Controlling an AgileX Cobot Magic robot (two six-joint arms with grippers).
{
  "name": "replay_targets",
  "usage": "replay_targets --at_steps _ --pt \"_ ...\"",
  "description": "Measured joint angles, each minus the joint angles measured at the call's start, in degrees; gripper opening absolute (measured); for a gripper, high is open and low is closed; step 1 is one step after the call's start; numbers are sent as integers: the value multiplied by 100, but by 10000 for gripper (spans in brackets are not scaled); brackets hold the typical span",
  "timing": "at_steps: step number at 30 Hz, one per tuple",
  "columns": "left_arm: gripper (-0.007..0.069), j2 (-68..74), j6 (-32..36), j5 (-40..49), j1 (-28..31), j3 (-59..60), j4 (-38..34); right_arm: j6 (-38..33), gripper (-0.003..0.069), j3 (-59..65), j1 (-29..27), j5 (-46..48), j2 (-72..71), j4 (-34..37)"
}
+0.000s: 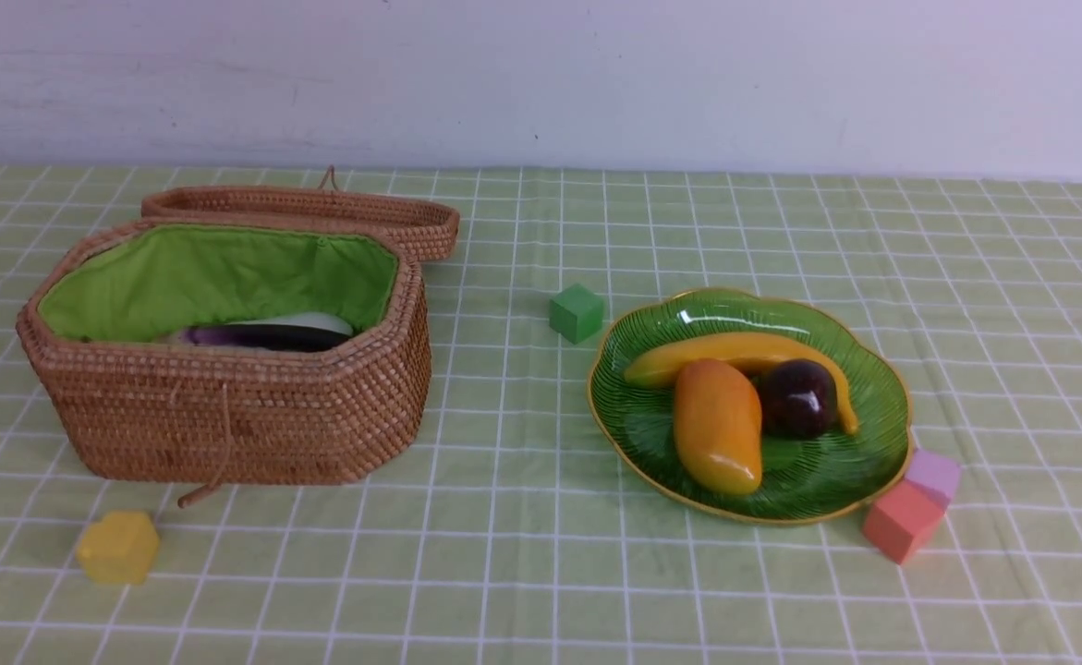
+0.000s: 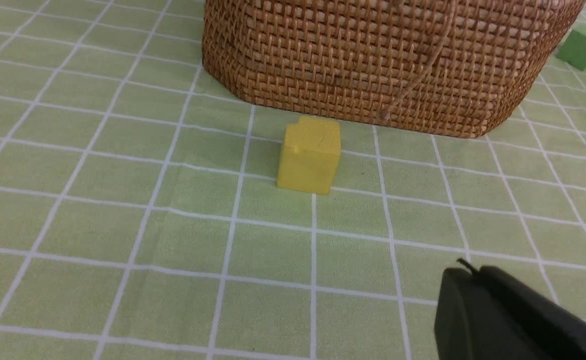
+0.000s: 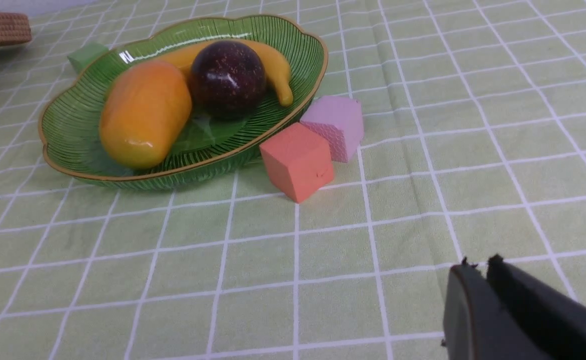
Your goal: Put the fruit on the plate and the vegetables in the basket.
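Covering the whole tabletop, a green checked cloth meets a pale wall along the upper frame. Basket at left holds the eggplant; plate at right carries banana, mango, mangosteen. Left gripper and right gripper are closed, empty.

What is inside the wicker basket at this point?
Inside the basket, against the green lining, a dark-purple eggplant and part of something white show. The near wall covers everything lower; no carrot is visible.
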Motion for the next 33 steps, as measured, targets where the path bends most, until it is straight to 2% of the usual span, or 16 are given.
replay_targets --at_steps 33 --pt "-7 0 0 0 0 0 1 0 97 0 0 5 0 -18"
